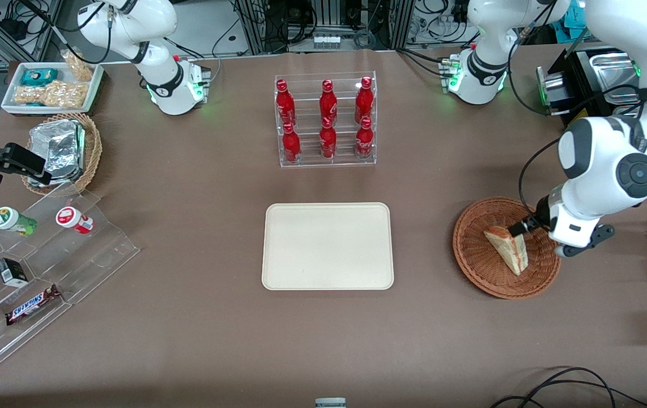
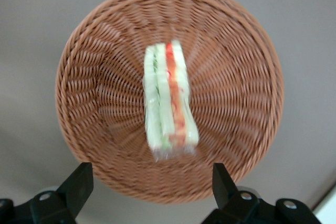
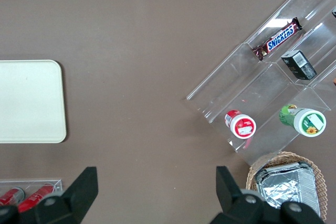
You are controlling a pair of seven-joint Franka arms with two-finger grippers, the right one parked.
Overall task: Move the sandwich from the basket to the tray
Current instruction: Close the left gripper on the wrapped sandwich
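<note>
The gripper (image 2: 148, 182) hovers over the basket (image 1: 473, 255), its 2 fingers spread wide with nothing between them — this looks like the approach before the grasp. The sandwich (image 1: 508, 248) lies in the basket; next it likely must descend, straddle the wedge and close — then carry it to the tray (image 1: 327, 247).

Cream tray (image 3: 31, 100), apart from clear stepped snack stand (image 3: 273, 93).

We see red bottles (image 1: 327, 120) in a clear rack (image 1: 301, 161) at twelve o'clock; at nine, possibly yoghurt cups (image 1: 74, 220).
</note>
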